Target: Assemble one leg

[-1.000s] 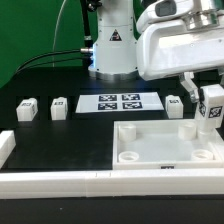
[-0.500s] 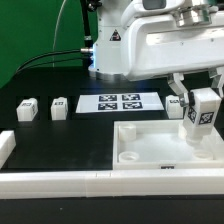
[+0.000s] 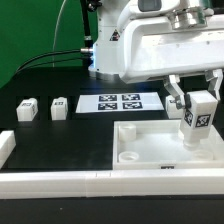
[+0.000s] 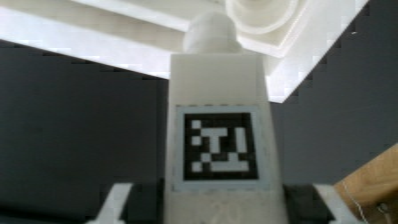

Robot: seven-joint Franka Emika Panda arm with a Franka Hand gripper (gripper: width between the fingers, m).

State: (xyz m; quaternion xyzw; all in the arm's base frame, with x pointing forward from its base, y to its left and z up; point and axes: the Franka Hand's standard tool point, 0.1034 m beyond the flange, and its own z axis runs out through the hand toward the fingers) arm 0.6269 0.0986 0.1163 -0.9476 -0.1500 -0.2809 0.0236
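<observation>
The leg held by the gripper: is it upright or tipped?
Tipped. In the exterior view the leg leans, its lower end toward the left; the gripper grips its top end, above the white panel.

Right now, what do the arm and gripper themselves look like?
The arm is glossy white with a black triangular mark on its base; black cables run beside it. The gripper has a bulky white boxy body and pale fingers.

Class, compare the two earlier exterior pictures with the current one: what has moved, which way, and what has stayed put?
The end effector, shut on the leg throughout, carried it slightly upward and toward the exterior view's left, closer over the white panel. Nothing was newly grasped or released. The three spare legs, the marker board and the panel stayed where they were.
</observation>
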